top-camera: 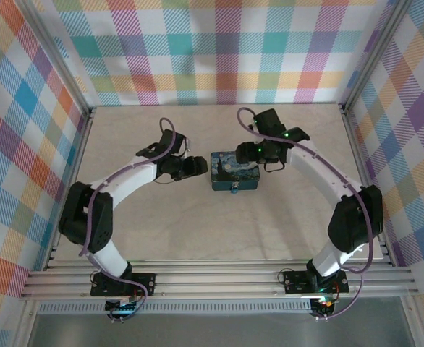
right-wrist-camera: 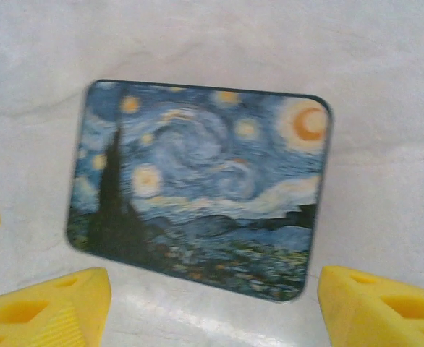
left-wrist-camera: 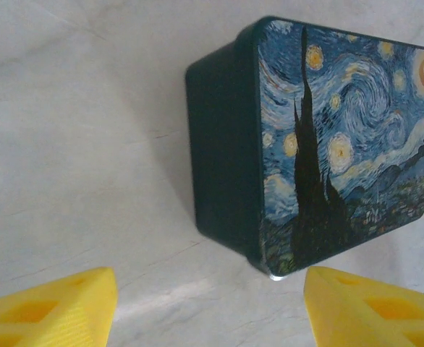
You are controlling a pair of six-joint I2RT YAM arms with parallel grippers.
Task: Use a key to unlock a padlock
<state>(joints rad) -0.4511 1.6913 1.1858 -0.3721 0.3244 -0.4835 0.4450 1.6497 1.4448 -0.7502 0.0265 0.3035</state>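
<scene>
Top external: padlock (top-camera: 234,191) a blur by tin (top-camera: 234,172); left end effector (left-wrist-camera: 210,289), right end effector (right-wrist-camera: 213,289) spread.

Table (top-camera: 161,231): pale beige top, faint marble-like veining, matte.
Back wall (top-camera: 219,50): behind the table's far edge; pastel plaid in teal, orange, purple, yellow.
Side walls (top-camera: 17,144): flanking the table left and right; same plaid.
Frame posts (top-camera: 55,59): silvery metal, rising from the table's far corners.
Rails (top-camera: 219,278): grooved aluminium, along the table's near edge.
Light: soft, even; weak shadows on the table.
</scene>
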